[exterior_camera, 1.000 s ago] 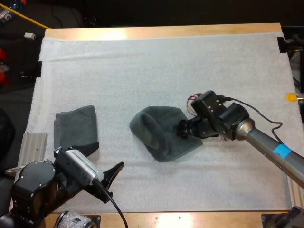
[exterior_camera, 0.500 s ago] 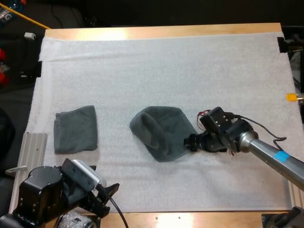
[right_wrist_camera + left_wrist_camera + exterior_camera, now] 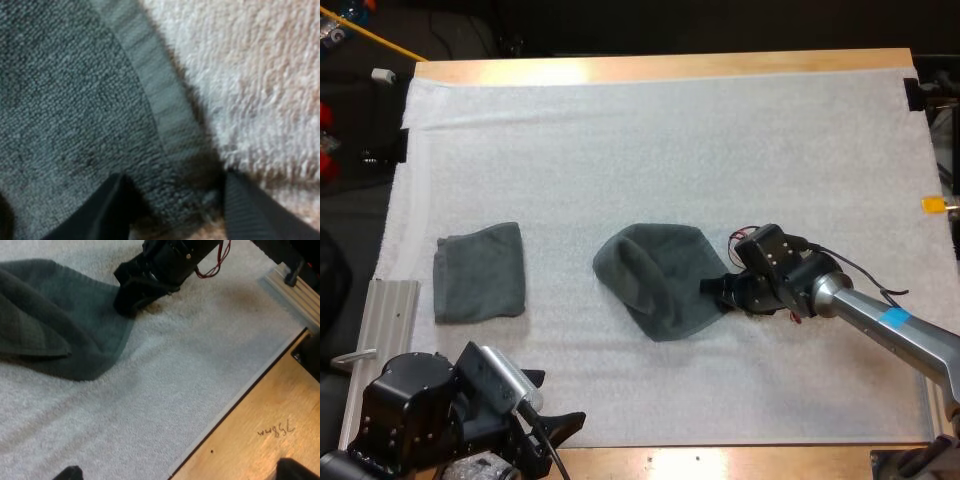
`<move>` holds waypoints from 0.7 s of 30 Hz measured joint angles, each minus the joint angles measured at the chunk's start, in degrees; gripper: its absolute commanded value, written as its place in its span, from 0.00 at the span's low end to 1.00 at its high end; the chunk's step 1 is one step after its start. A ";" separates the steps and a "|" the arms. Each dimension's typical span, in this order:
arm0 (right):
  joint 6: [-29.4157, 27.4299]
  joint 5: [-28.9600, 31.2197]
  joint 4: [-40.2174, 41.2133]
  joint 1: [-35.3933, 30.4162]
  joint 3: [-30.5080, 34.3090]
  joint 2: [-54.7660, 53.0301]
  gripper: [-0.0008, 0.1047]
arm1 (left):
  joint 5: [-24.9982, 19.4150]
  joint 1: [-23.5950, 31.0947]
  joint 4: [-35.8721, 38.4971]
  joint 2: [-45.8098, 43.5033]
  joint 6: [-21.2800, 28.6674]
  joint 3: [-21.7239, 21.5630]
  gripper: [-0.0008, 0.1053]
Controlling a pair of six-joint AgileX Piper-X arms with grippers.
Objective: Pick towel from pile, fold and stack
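the crumpled towel (image 3: 655, 280) lies about mid-mat on the white mat (image 3: 650, 130), a little to the near side. it has a thick bunched fold on its left half and a flatter flap running out to a corner on the right. my right gripper (image 3: 717, 290) is down at that right corner. in the right wrist view its fingers (image 3: 107, 210) stand apart with the hemmed edge between them, not pinched, so it holds nothing. my left gripper (image 3: 555, 428) hangs at the near edge of the table (image 3: 660, 66), left of centre, spread wide and clear of everything. a folded towel (image 3: 480, 272) lies flat well apart to the left, and i take that as the stack

i judge the cloth light, soft and limp: it will sag and drape from any hold and keep no shape. the rough pile should grip well and there is nothing to break. i would take it at the right corner, where it lies thin, biting past the hem band so it cannot slip out, and staying clear of the fuzzy mat beneath. the bunched left side would only come up as a lump
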 measured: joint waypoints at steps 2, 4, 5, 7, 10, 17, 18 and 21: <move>0.00 0.19 0.16 0.00 0.00 0.00 0.05 | 0.17 0.00 0.01 0.00 -0.06 0.00 0.68; -0.02 0.17 0.15 0.00 0.00 0.00 0.01 | 0.16 0.00 0.01 0.00 -0.24 0.00 0.68; -0.13 0.22 0.15 0.00 0.00 -0.05 0.01 | 0.22 0.00 0.01 0.00 -0.39 0.00 0.68; -1.24 1.58 0.34 0.00 0.00 -1.32 0.01 | 0.29 0.00 0.01 0.00 -0.42 0.00 0.68; -3.24 5.01 0.48 0.00 -0.37 -4.73 0.01 | 0.29 0.00 0.01 0.00 -0.42 0.00 0.68; -7.39 20.70 1.41 0.00 -4.14 -11.60 0.01 | 0.29 0.00 0.06 0.00 -0.42 0.00 0.68; -8.49 23.02 1.63 -0.10 -4.63 -11.74 0.01 | 0.29 0.00 0.06 0.00 -0.42 0.00 0.68; -10.26 27.10 2.69 -1.21 -5.54 -11.76 0.01 | 0.29 0.00 0.06 0.00 -0.42 0.00 0.68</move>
